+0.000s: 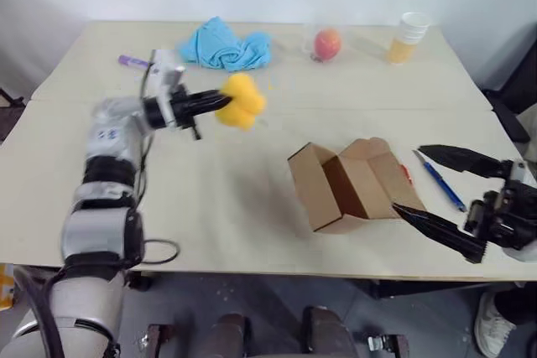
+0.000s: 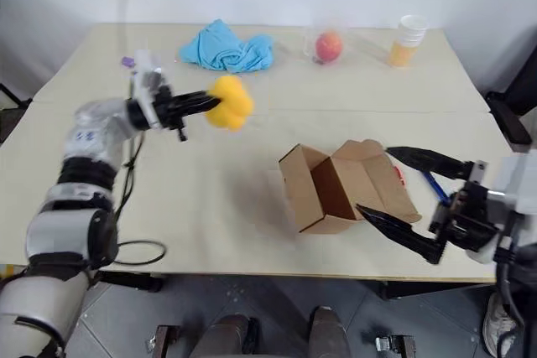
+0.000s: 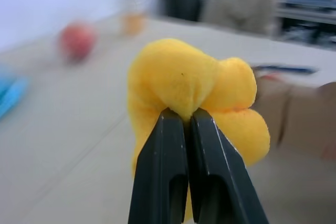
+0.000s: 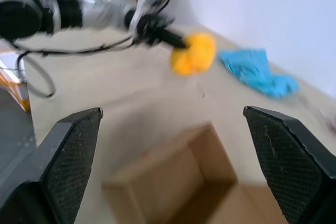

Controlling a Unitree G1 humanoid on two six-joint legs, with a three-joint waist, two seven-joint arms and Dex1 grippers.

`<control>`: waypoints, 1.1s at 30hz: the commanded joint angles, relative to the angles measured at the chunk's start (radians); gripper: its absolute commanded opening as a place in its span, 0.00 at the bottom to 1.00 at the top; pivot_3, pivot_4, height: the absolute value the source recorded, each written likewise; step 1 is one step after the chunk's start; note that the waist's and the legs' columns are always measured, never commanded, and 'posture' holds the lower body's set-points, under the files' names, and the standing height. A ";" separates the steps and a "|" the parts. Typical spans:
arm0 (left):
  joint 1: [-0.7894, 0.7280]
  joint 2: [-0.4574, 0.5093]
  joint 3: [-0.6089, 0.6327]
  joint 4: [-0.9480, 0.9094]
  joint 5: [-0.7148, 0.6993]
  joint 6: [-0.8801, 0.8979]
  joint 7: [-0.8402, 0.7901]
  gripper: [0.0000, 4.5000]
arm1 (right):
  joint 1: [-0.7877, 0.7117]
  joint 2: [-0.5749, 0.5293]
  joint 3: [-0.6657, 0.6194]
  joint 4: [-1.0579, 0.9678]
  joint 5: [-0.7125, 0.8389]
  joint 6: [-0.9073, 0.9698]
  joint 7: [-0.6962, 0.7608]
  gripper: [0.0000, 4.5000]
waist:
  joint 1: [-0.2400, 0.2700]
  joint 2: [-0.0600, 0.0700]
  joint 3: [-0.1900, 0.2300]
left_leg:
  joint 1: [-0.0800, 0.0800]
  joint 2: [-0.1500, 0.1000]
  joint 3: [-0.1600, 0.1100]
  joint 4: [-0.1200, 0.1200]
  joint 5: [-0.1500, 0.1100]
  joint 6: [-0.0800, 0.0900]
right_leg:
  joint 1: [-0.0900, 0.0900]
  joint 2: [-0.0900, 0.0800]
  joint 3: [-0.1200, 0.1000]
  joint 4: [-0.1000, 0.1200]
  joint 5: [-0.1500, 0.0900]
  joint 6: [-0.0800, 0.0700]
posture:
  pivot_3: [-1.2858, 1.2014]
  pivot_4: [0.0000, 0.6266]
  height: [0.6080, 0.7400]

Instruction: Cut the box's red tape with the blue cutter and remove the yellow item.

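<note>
The left gripper [image 1: 220, 103] is clamped tight on the yellow item [image 1: 242, 101], a lumpy soft plush pinched between its black fingers [image 3: 163, 166] and held above the table [image 1: 218, 199], just in front of a blue cloth [image 1: 225, 44]. The right gripper [image 1: 443, 195] stands spread wide and empty, with the box [image 1: 348, 184] directly before its fingertips, flaps open. The blue cutter [image 1: 439, 179] lies flat between its two fingers, beside the box, near a sliver of red tape [image 1: 407, 175].
</note>
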 commanded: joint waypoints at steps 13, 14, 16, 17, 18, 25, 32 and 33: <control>0.296 0.109 0.106 -0.371 -0.084 0.270 0.204 0.55 | -0.058 0.006 0.129 0.104 -0.084 -0.120 0.150 1.00 | 0.031 -0.001 0.000 | -0.012 -0.004 -0.015 0.013 -0.004 0.003 | -0.001 0.001 -0.004 0.002 0.004 -0.006 | 0.52 0.24 1.00; 0.321 0.127 0.114 -0.424 -0.130 0.335 0.158 0.62 | -0.060 0.000 0.129 0.108 -0.072 -0.113 0.161 1.00 | 0.025 -0.001 0.000 | -0.011 -0.004 -0.015 0.013 -0.004 0.002 | 0.000 0.001 -0.004 0.002 0.004 -0.006 | 0.52 0.24 1.00; 0.374 0.176 0.152 -0.515 -0.211 0.422 0.087 0.75 | -0.075 -0.009 0.133 0.122 -0.057 -0.105 0.179 1.00 | 0.008 -0.001 0.000 | -0.010 -0.002 -0.013 0.012 -0.004 0.002 | 0.000 0.002 -0.004 0.002 0.004 -0.006 | 0.52 0.24 1.00; 0.398 0.202 0.167 -0.544 -0.234 0.445 0.061 0.81 | -0.081 -0.013 0.135 0.128 -0.045 -0.095 0.182 1.00 | 0.004 -0.001 0.000 | -0.010 -0.001 -0.013 0.011 -0.004 0.002 | 0.000 0.002 -0.004 0.002 0.004 -0.006 | 0.52 0.24 1.00; 0.420 0.229 0.181 -0.555 -0.246 0.460 0.042 0.88 | -0.089 -0.013 0.138 0.134 -0.041 -0.096 0.185 1.00 | 0.001 -0.001 0.000 | -0.009 -0.001 -0.013 0.011 -0.004 0.001 | 0.000 0.002 -0.004 0.002 0.004 -0.006 | 0.52 0.24 1.00; 0.672 0.394 0.241 -0.440 -0.128 0.138 -0.055 0.93 | -0.015 -0.059 0.037 0.147 -0.032 -0.084 0.242 1.00 | 0.006 0.004 0.001 | -0.007 0.000 -0.012 0.005 -0.004 0.000 | -0.001 0.002 -0.003 -0.001 0.003 -0.008 | 0.52 0.24 1.00; 0.932 0.382 0.385 -0.444 -0.138 -0.112 -0.106 0.93 | 0.268 -0.074 -0.225 0.293 -0.159 -0.212 0.457 1.00 | 0.034 0.003 0.001 | -0.007 -0.001 -0.011 0.002 -0.006 0.003 | 0.002 0.001 -0.003 -0.010 0.003 -0.008 | 0.52 0.24 1.00; 0.944 0.378 0.388 -0.458 -0.141 -0.124 -0.103 0.93 | 0.278 -0.069 -0.233 0.304 -0.169 -0.231 0.467 1.00 | 0.034 0.003 0.001 | -0.007 -0.001 -0.011 0.002 -0.006 0.003 | 0.003 0.001 -0.003 -0.011 0.003 -0.008 | 0.52 0.24 1.00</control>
